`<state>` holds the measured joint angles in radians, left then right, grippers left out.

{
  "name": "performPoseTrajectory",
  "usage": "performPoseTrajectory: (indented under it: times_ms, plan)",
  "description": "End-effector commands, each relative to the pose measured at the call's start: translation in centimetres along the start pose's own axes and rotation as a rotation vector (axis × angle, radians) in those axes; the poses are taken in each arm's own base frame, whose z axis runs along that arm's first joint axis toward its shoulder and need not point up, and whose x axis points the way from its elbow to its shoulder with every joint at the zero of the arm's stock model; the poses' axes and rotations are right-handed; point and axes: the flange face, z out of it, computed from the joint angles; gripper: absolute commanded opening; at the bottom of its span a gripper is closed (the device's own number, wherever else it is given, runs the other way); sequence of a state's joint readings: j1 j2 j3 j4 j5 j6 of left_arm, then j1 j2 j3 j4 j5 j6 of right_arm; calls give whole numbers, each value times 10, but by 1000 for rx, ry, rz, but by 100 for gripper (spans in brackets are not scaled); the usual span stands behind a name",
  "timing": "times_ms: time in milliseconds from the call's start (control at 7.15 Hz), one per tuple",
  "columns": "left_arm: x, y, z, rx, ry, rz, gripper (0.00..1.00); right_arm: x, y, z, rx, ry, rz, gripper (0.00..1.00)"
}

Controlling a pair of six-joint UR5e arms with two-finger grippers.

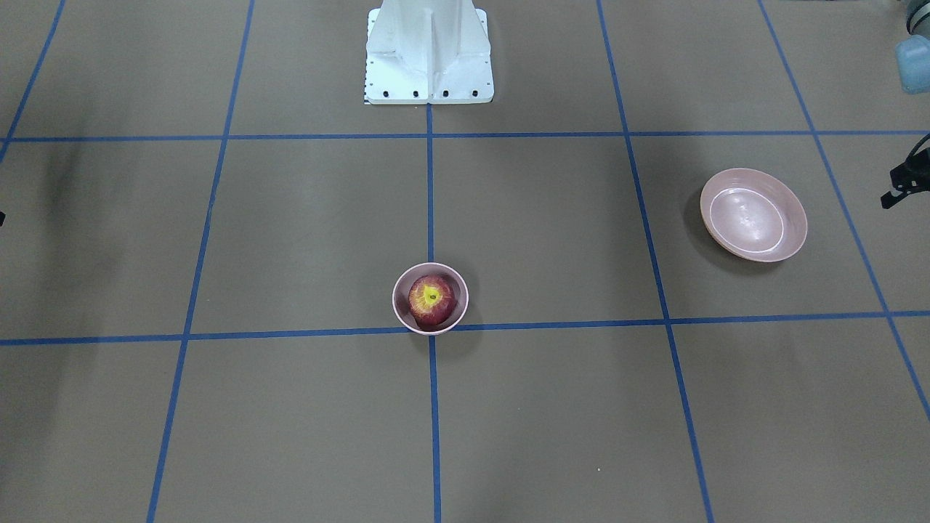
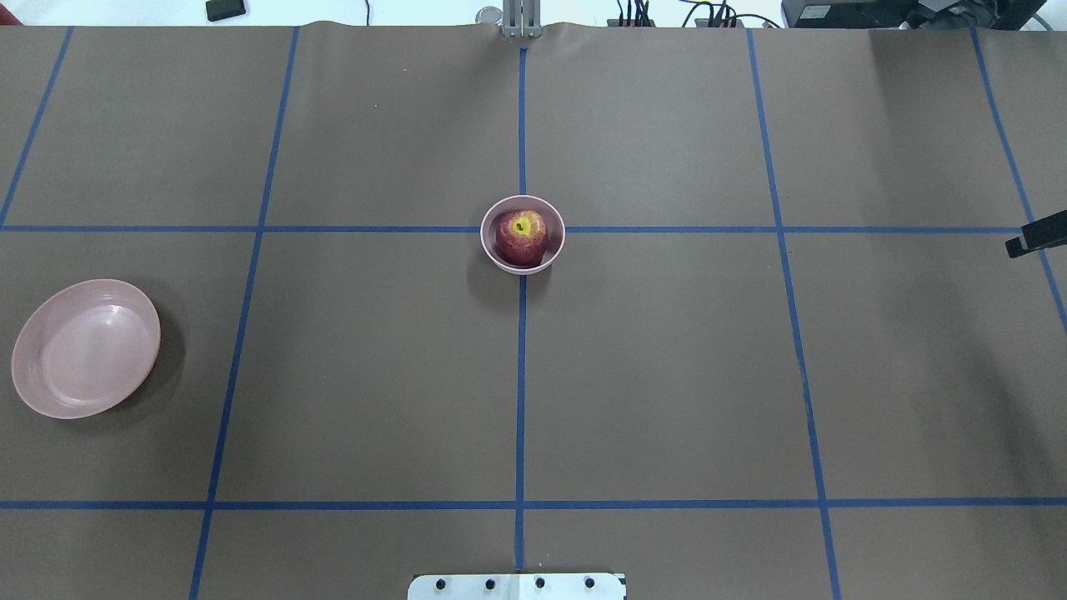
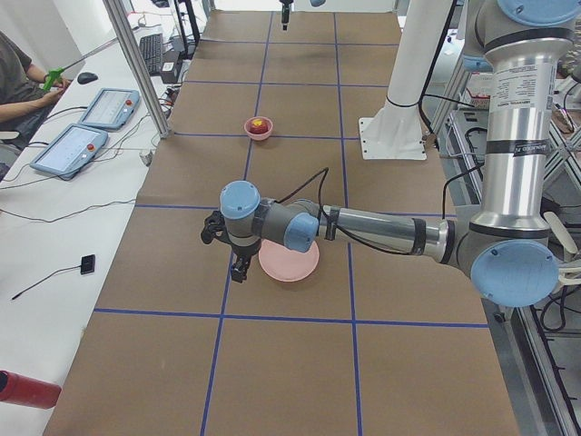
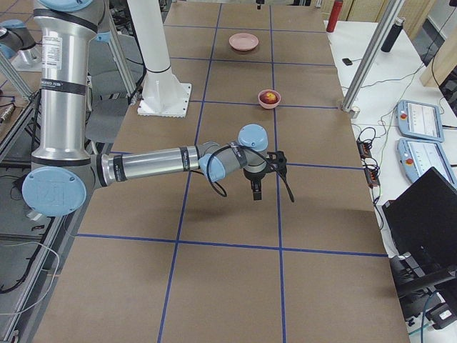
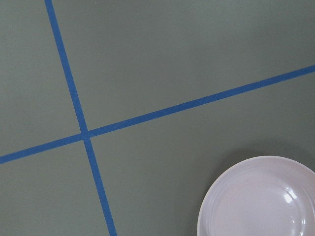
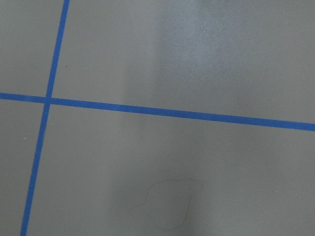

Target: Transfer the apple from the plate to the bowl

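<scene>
In the bowl [image 1: 434,329], on the crossing of two blue tape lines [image 1: 430,203] at the middle of the desk [image 1: 305,232]: the apple [image 1: 431,298], dark red, with the yellow-green stem hollow turned upward. Filling almost the whole bowl.

Well apart from it, toward the robot's left end of the desk: the plate [image 1: 753,214], pale pink, empty and lying flat.

Just beside the plate and raised above the desk, at the end of the near arm in the left side view: the left claw [image 3: 238,269], pointing down. Cannot tell its opening, wide or narrow.

Above bare desk toward the robot's right end, far from both bowl and plate: the right claw [image 4: 257,191], also pointing down. Cannot tell its opening either.
</scene>
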<state>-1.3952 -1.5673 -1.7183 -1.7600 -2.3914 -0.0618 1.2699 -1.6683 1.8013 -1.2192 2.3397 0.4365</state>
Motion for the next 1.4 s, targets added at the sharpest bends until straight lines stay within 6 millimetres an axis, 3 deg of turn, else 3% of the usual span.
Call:
performPoseTrajectory:
  times_ms: [0,140,699,839,1259]
  plan:
    - [21,-2,-19,37,-1,13,98,2,3,2,-6,2,2,100]
    - [17,7,-18,35,0,19,98,3,3,3,-8,4,3,100]
    - [41,3,-38,84,13,64,98,2,3,3,-8,4,1,100]
    - [35,15,-33,69,12,47,98,2,3,2,-5,4,0,100]
    - [33,24,-31,62,12,29,98,1,3,2,-5,4,-2,100]
